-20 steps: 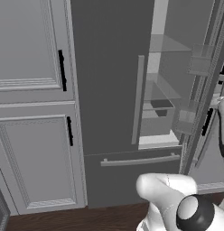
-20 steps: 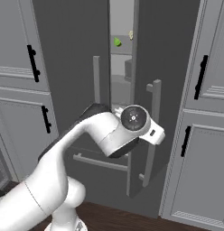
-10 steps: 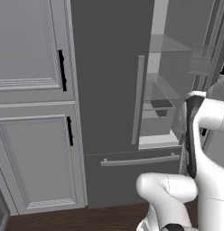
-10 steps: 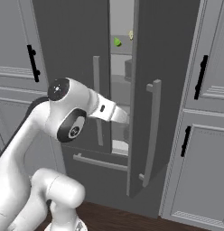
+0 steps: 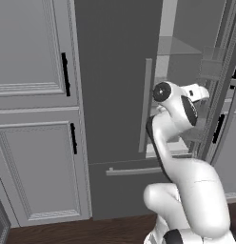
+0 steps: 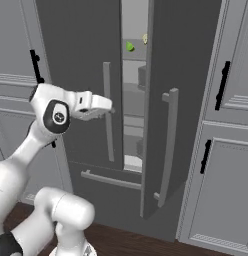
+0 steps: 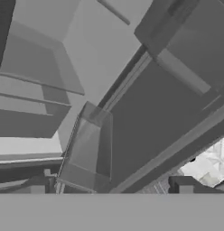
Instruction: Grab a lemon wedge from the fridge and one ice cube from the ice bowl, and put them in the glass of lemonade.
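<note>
The fridge (image 6: 81, 50) is tall and dark grey, and its right door (image 6: 196, 75) stands ajar. Through the gap, the tiny green lemon wedge (image 6: 129, 46) lies on an upper shelf. My gripper (image 6: 107, 104) is raised in front of the left door's bar handle (image 6: 107, 115), below and left of the wedge, and points toward the gap. From the left it reaches toward the shelves (image 5: 205, 90). In the hand view its fingertips (image 7: 37, 187) stand wide apart, open, with nothing between them, facing the fridge's shelves (image 7: 132, 90). The ice bowl and the glass of lemonade are out of view.
A small beige-yellow lump (image 6: 145, 38) sits just right of the wedge. The ajar door's long handle (image 6: 168, 145) juts out beside the gap. The bottom drawer handle (image 6: 111, 180) runs below. Light grey cabinets with black handles (image 5: 34, 95) (image 6: 231, 125) flank the fridge.
The arm has swung left from in front of the ajar right door, bringing the hand up to face the door gap. The jaws have opened wider.
</note>
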{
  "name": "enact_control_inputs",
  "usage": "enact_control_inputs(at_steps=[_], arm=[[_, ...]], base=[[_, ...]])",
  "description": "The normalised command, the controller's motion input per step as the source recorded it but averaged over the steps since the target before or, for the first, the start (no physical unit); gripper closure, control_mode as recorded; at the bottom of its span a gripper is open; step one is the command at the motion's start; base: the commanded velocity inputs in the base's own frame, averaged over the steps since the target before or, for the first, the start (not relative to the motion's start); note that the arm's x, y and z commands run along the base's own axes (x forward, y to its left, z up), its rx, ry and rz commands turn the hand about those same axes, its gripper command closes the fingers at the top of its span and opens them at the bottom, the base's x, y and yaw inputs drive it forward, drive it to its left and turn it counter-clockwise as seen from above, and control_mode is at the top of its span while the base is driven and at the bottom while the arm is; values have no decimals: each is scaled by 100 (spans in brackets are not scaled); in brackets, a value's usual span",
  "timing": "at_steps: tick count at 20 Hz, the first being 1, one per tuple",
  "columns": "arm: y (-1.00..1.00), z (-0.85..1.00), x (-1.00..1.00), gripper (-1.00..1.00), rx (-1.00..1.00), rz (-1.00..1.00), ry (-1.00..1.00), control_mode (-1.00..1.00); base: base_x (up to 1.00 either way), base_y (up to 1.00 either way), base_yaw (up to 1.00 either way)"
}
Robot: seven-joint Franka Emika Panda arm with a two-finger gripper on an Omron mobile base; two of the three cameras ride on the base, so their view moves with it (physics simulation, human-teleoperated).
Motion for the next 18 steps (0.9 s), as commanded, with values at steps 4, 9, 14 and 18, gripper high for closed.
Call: enact_control_inputs(at_steps=[4,9,14,18], arm=[[-28,-4,75,-100,-33,0,35,-100],[-43,-20,48,-100,-22,-2,29,-100],[-87,-12,-1,-100,-9,-9,19,-100],[-95,-2,-28,-100,-1,-13,14,-100]], base=[[0,0,0],[0,0,0],[0,0,0],[0,0,0]])
